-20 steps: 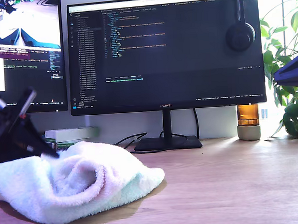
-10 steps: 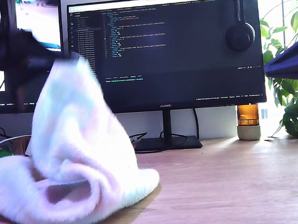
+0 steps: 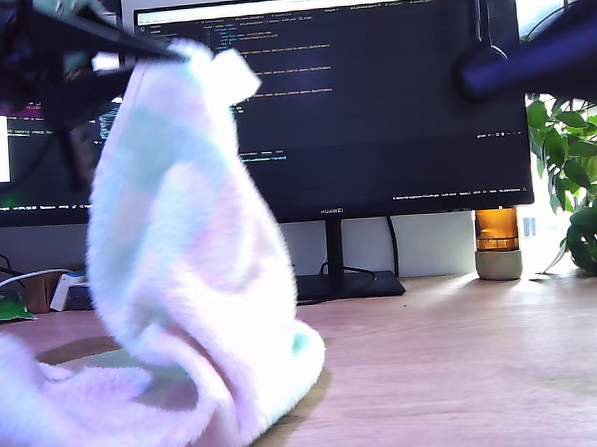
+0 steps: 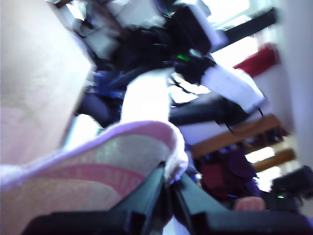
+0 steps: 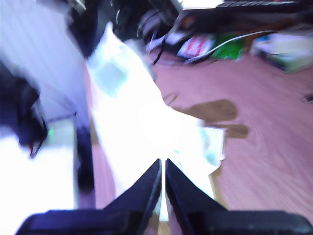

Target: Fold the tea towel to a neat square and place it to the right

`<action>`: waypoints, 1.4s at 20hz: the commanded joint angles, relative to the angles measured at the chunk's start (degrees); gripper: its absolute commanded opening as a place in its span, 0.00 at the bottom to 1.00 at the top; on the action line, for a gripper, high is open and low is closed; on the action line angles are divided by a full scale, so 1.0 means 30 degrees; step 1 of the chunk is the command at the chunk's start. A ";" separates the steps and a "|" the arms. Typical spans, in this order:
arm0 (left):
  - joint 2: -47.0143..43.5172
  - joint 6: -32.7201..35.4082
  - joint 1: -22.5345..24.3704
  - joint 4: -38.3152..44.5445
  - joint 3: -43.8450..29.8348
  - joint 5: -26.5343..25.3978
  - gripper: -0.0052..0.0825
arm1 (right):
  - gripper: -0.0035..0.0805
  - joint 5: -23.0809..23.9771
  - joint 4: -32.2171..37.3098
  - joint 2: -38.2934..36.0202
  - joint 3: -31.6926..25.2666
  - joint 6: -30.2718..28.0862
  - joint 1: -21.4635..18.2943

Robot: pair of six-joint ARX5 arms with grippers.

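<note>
The tea towel point(image 3: 181, 270), fluffy pale mint-white with pink tints, hangs in a tall cone at the exterior view's left. Its lower part is bunched on the wooden desk point(image 3: 467, 375). My first gripper point(image 3: 174, 52) holds its top corner high in front of the monitor. The first wrist view shows that gripper point(image 4: 168, 178) shut on the towel's pink-trimmed edge point(image 4: 98, 161). My second gripper point(image 5: 163, 164) is shut with nothing in it, pointing at the lifted towel point(image 5: 137, 127) from a distance. The second arm point(image 3: 540, 56) is a dark blur at the exterior view's upper right.
A large monitor point(image 3: 373, 109) on a stand point(image 3: 337, 282) fills the back, with headphones point(image 3: 481, 69) hung on its corner. A second screen point(image 3: 4, 149) stands at the exterior view's left. An amber jar point(image 3: 498, 243) and a plant point(image 3: 577, 189) are at the right.
My first gripper has raised the towel's corner higher and toward the exterior view's right, stretching the cloth upward. The dark second arm has risen and reaches further in from the right.
</note>
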 commanded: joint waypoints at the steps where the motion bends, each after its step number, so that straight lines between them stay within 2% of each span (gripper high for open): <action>1: -0.0153 0.0226 0.0000 -0.0138 -0.0044 0.0984 0.03 | 0.12 0.0095 0.0007 0.1311 0.0554 -0.2142 0.0780; 3: -0.0153 0.0219 0.0000 -0.0503 -0.0044 0.1960 0.03 | 0.28 0.1086 -0.0007 0.2586 0.1406 -0.3220 0.1953; 5: -0.0160 0.0029 0.0000 -0.0903 -0.0044 0.2135 0.03 | 0.35 0.2033 0.0066 0.3417 0.2280 -0.3847 0.2987; 7: -0.0160 -0.0306 -0.0051 -0.0903 -0.0044 0.2178 0.03 | 0.35 0.2339 0.0029 0.3912 0.3169 -0.4947 0.3861; 10: -0.0160 -0.0270 -0.0066 -0.0874 -0.0044 0.2208 0.03 | 0.35 0.2441 0.0051 0.4204 0.4401 -0.6819 0.4160; 13: -0.0160 -0.0262 -0.0488 -0.0648 -0.0044 0.2259 0.03 | 0.33 0.1902 -0.0364 0.4685 0.5413 -0.6790 0.4160; 17: -0.0160 -0.0277 -0.1778 -0.0678 -0.0044 0.2259 0.03 | 0.33 0.0197 -0.1107 0.5690 0.6360 -0.6528 0.4386; 20: -0.0160 -0.0277 -0.2331 -0.0612 -0.0036 0.2251 0.03 | 0.33 0.0306 -0.2091 0.5741 0.6674 -0.6550 0.4750; 21: -0.0160 -0.0270 -0.2324 -0.0532 -0.0007 0.2186 0.03 | 0.33 0.0780 -0.2390 0.5748 0.6674 -0.6579 0.4743; 24: -0.0160 -0.0262 -0.1996 -0.0095 0.0495 0.1355 0.03 | 0.33 0.4058 -0.3767 0.5756 0.6674 -0.7052 0.4248; 26: -0.0131 -0.0270 -0.1508 -0.0117 0.1515 -0.0721 0.03 | 0.33 0.6229 -0.4415 0.5756 0.6681 -0.7613 0.3679; 27: -0.0131 -0.0248 -0.1268 -0.0117 0.2186 -0.1953 0.03 | 0.32 0.6776 -0.4707 0.5756 0.6681 -0.7453 0.3293; 28: -0.0131 -0.0255 -0.1100 -0.0197 0.2776 -0.2324 0.03 | 0.28 0.6645 -0.5027 0.5756 0.6681 -0.7023 0.3060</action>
